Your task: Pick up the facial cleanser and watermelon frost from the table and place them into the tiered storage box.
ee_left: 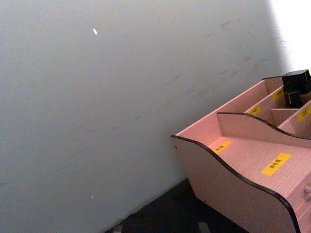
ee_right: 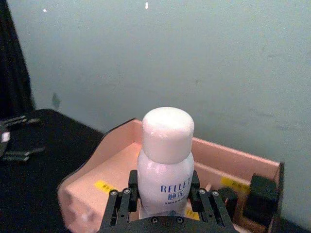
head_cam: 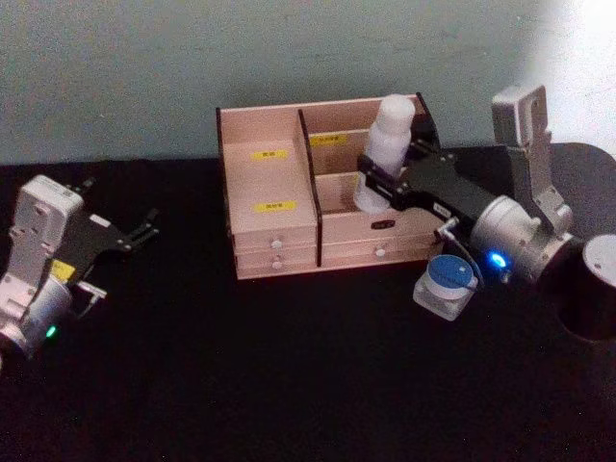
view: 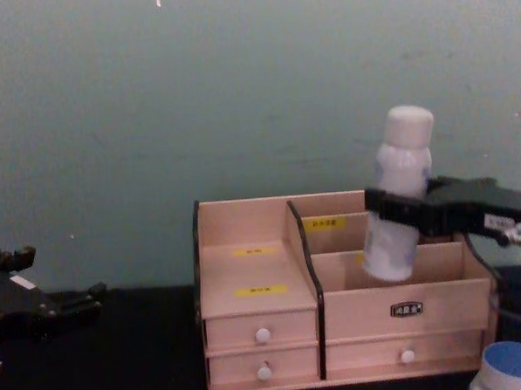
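Note:
The facial cleanser is a white bottle with a rounded cap, and my right gripper is shut on its body. It hangs nearly upright over the right-hand compartments of the tiered storage box, its base about level with the rims. The right wrist view shows the bottle between the fingers, with the box below. The watermelon frost, a small clear jar with a blue lid, stands on the table right of the box, under my right arm. My left gripper rests open at the far left.
The box has three white-knobbed drawers along its front and stands close to the grey-green wall. The black cylinder at the right edge is part of my right arm. The black table stretches in front of the box.

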Controlling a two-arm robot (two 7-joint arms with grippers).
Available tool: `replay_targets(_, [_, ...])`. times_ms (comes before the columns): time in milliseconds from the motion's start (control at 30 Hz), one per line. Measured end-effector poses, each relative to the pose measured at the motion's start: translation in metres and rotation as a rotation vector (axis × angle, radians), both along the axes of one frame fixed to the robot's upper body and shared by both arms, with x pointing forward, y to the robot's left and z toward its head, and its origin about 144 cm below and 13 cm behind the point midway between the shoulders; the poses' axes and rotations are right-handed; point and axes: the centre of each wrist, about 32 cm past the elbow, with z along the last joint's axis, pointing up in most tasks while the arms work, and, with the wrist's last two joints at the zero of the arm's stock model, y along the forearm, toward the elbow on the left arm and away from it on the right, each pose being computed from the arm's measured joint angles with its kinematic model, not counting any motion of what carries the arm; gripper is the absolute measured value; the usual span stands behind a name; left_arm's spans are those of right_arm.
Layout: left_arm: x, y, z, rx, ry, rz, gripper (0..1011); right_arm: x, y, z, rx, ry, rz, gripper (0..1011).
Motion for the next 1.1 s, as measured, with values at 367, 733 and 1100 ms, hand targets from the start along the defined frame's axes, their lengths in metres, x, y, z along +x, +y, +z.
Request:
replay_targets(367, [0.0, 0.0, 0.0, 0.0, 0.0, 0.0, 1001, 0.027, 0.005, 0.011, 0.0, -0.033, -0.055, 588])
replay_targets(733, [0.0, 0.0, 0.0, 0.0, 0.0, 0.0, 1001, 0.044, 0.009, 0.011, 0.0, -0.042, -0.072, 588])
replay_targets(1100, [0.0, 0.0, 0.0, 0.0, 0.0, 0.0, 1001, 0.058, 0.016, 0.011, 0.004, -0.043, -0.066, 588])
